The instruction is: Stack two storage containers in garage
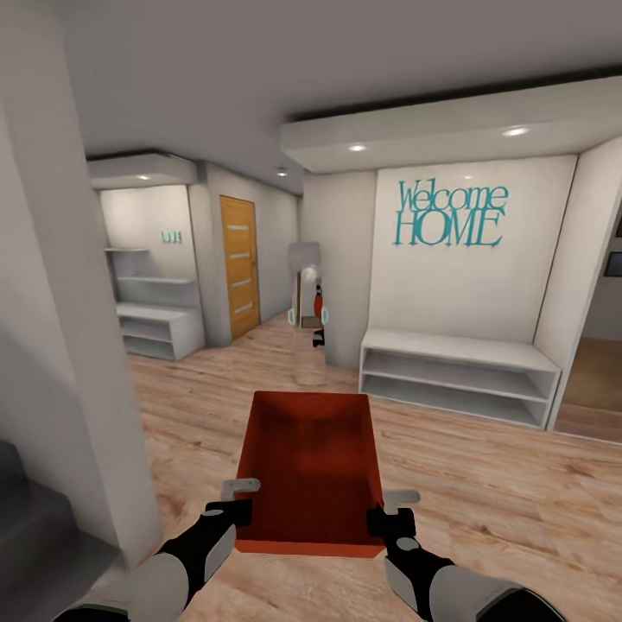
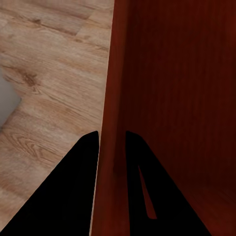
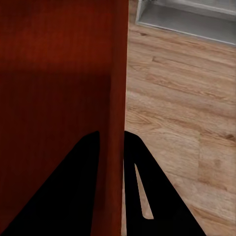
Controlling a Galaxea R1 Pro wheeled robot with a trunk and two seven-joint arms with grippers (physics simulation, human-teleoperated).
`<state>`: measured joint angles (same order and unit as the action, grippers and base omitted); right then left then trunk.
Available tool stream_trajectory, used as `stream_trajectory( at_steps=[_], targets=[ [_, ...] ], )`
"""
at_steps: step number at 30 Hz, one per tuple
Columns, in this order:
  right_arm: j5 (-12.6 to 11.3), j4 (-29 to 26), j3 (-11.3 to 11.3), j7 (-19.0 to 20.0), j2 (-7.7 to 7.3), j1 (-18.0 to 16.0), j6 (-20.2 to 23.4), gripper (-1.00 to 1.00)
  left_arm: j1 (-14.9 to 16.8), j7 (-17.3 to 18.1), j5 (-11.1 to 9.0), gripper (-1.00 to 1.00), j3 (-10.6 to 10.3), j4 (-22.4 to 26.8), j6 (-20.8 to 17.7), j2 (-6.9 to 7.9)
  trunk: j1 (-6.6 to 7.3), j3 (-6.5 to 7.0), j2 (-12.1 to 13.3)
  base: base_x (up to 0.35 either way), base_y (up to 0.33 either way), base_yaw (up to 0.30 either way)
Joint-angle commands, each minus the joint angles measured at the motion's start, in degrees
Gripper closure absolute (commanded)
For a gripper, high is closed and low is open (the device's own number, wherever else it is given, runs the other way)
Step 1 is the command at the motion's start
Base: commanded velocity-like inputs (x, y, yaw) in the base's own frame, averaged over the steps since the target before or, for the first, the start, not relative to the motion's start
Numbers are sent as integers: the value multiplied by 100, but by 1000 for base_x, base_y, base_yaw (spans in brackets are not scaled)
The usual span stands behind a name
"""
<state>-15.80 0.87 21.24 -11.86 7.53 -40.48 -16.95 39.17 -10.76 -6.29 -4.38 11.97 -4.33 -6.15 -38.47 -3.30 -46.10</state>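
l + r grippers (image 1: 231,511) (image 1: 390,518) each clamp a side wall of storage container (image 1: 311,462) btwn them.

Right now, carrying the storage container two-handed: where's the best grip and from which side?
Pinch the long side walls near your end of the storage container, each gripper from its own side: left gripper, right gripper. Walls are thin and straight, open top lets a finger inside.

teal welcome home lettering (image 1: 450,214) above white shelf bench (image 1: 458,375), wooden door (image 1: 239,264), wood-plank flooring (image 1: 484,492)
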Motion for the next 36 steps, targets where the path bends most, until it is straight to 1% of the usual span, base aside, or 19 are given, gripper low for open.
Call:
stream_trajectory(
  at_steps=[1, 36],
  targets=[
    [68, -17, -199, -2, 2, -7, -10, 100, 3, -115, 5, 100, 192, 10, -41, 70, -5, -9, -7, 324, 0, 0],
    [58, -17, -199, 0, 2, -6, -10, 100, 3, -112, 5, 100, 192, 9, -40, 70, -5, -9, -7, 324, 0, 0]
  ],
)
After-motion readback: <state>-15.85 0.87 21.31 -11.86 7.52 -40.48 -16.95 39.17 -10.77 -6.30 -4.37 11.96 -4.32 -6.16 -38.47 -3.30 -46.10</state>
